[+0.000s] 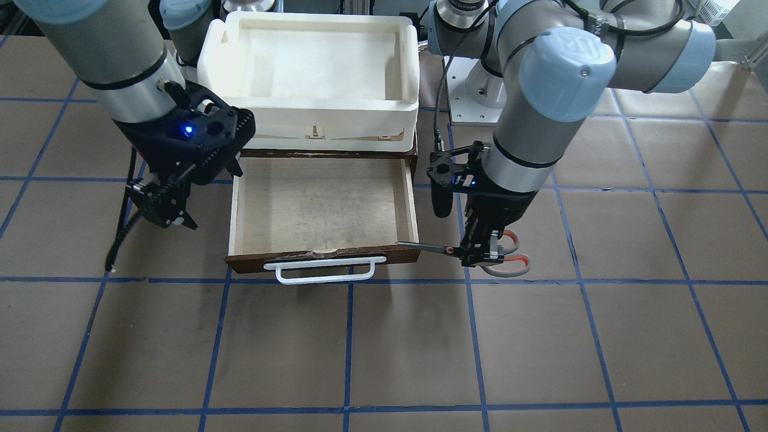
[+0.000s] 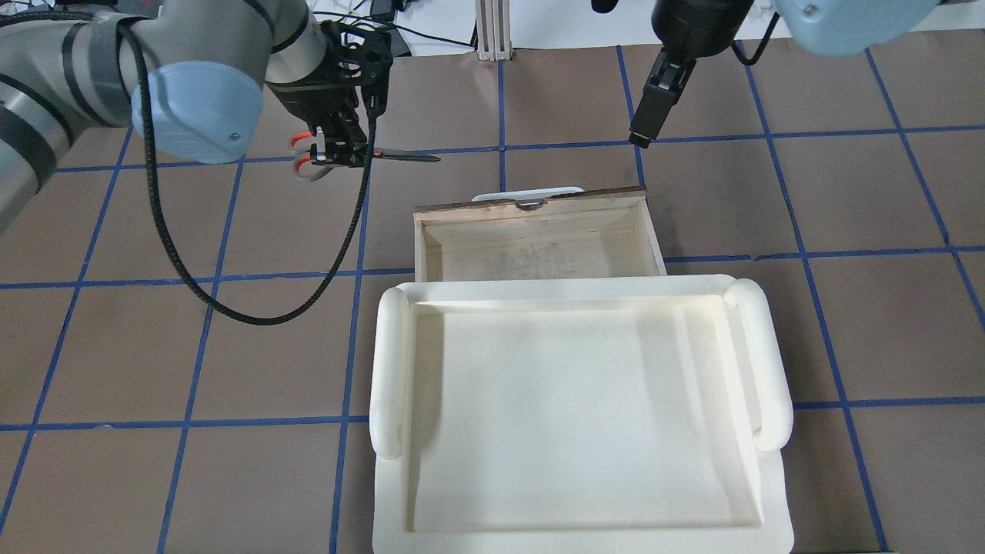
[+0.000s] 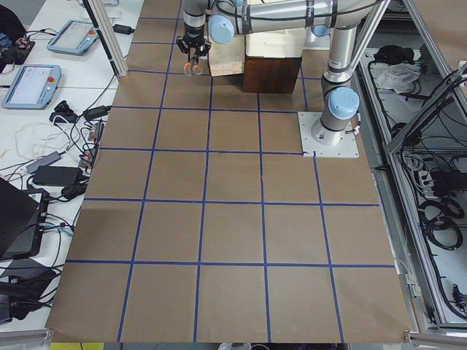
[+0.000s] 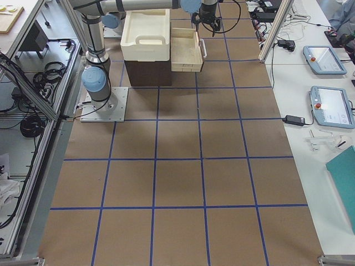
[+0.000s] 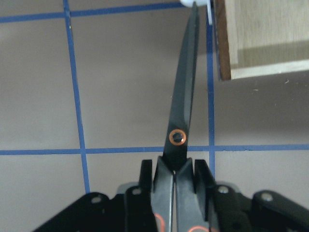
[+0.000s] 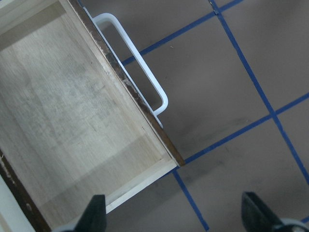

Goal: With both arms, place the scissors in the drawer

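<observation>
Your left gripper (image 1: 480,255) is clamped on the scissors (image 1: 449,248) just behind the pivot, blades together, tip right at the front corner of the open drawer (image 1: 324,204). Your right gripper (image 1: 171,222) hangs wide open on the drawer's other side, holding nothing.

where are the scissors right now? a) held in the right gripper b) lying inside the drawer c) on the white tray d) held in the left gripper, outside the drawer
D: the left gripper is shut on the scissors by the pivot, blades pointing toward the drawer, which holds nothing.
</observation>
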